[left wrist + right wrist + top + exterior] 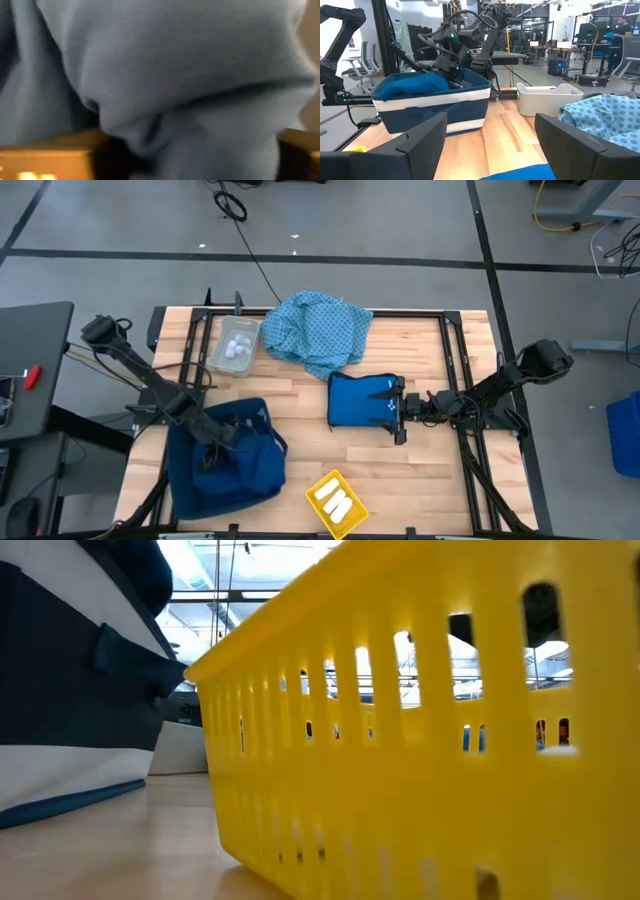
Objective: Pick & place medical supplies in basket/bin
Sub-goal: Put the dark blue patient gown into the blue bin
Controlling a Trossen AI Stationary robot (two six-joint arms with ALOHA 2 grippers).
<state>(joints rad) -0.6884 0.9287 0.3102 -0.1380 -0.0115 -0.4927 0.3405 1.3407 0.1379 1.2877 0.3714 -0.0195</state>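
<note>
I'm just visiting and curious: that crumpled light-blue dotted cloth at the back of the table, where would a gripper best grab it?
Probably from straight above, pinching a raised fold near the middle of the light-blue dotted cloth. It lies bunched with ridges standing up, while its flat edges hug the table and offer little to pinch.

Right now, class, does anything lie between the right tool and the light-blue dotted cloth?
Yes. The flat bright blue pouch lies directly ahead of the open right tool, with the dotted cloth just beyond its far edge. Being flat, it could probably be crossed from above.
</note>
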